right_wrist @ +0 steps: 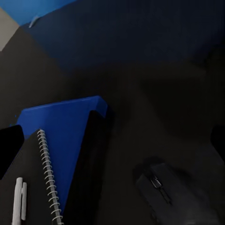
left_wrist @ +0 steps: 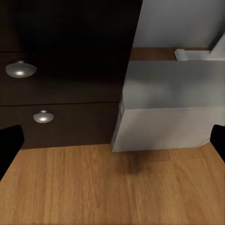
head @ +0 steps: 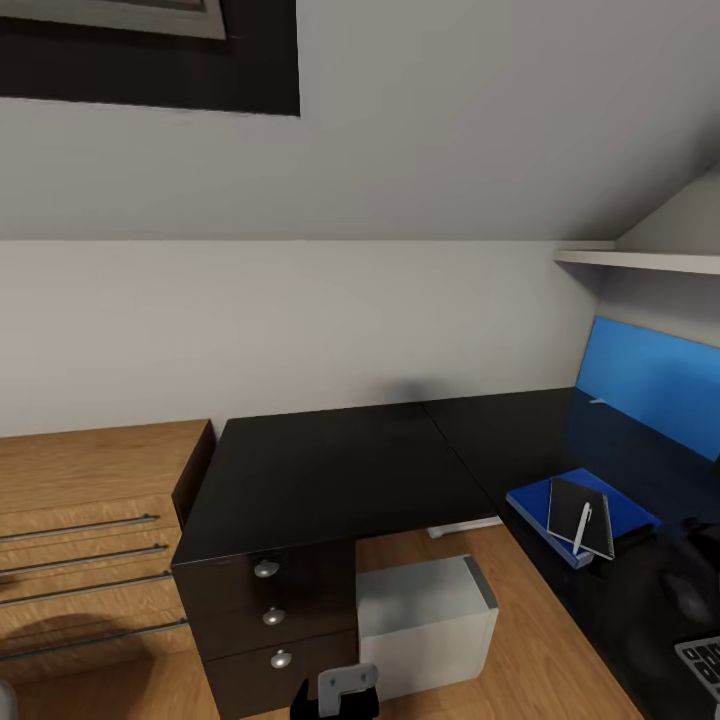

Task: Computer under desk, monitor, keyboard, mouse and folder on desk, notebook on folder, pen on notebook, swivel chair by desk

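The blue folder (head: 625, 510) lies on the black desk (head: 340, 470) at the right, with the black spiral notebook (head: 575, 512) on it and the white pen (head: 582, 528) on the notebook. In the right wrist view the folder (right_wrist: 65, 126), notebook (right_wrist: 35, 187), pen (right_wrist: 18, 201) and dark mouse (right_wrist: 173, 192) sit just below my open right gripper (right_wrist: 112, 145). The monitor (head: 650, 385) shows a blue screen. A corner of the keyboard (head: 703, 660) shows. The grey computer (head: 425, 620) stands under the desk. My left gripper (left_wrist: 112, 145) hangs open above the floor, facing the computer (left_wrist: 168, 108).
A wooden dresser (head: 85, 540) with metal handles stands left of the desk. The desk's dark drawer unit (head: 265, 620) has three round knobs. A white shelf (head: 640, 260) juts out above the monitor. Wood floor (left_wrist: 112, 187) lies in front of the computer.
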Controlling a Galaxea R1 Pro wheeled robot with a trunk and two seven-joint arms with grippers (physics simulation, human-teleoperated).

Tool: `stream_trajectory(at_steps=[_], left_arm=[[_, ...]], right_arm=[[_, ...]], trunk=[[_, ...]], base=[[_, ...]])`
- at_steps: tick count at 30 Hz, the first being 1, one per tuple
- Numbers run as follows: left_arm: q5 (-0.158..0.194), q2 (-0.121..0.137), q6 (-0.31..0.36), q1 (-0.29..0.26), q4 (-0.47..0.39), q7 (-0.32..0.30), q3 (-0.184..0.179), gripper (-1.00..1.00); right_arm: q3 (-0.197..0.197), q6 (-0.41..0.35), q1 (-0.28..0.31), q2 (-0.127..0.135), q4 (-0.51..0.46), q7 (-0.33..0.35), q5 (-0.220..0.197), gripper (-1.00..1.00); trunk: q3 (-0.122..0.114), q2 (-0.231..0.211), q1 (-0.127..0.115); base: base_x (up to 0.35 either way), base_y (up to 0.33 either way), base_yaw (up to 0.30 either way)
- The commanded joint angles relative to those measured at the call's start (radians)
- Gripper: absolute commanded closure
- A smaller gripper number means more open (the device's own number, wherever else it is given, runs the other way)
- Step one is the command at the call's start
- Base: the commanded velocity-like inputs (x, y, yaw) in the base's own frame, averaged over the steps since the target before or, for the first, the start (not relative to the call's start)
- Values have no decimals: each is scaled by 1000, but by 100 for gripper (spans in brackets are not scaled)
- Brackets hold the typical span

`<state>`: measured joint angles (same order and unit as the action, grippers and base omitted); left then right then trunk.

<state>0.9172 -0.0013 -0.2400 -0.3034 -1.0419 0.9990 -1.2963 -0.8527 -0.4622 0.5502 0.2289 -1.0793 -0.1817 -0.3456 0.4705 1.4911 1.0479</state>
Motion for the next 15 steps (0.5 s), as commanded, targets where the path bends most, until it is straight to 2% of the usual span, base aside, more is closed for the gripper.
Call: stream_trajectory(at_steps=[1,8,15], left_arm=[[6,0,-8,-2,0,4,-5,-100],[1,1,-11,-2,2,4,-9,-100],[1,0,-11,-2,2,4,-10,-100]], right_arm=[[0,-4,0,4,-1,-8,-16,-100],[-3,-4,0,29,38,-11,-31,-100],[-6,-2,3,77,152,-11,-45,-100]], trunk=[[1,1,0],[1,1,0],[1,1,0]], base=[[0,0,0],[0,0,0],[0,0,0]])
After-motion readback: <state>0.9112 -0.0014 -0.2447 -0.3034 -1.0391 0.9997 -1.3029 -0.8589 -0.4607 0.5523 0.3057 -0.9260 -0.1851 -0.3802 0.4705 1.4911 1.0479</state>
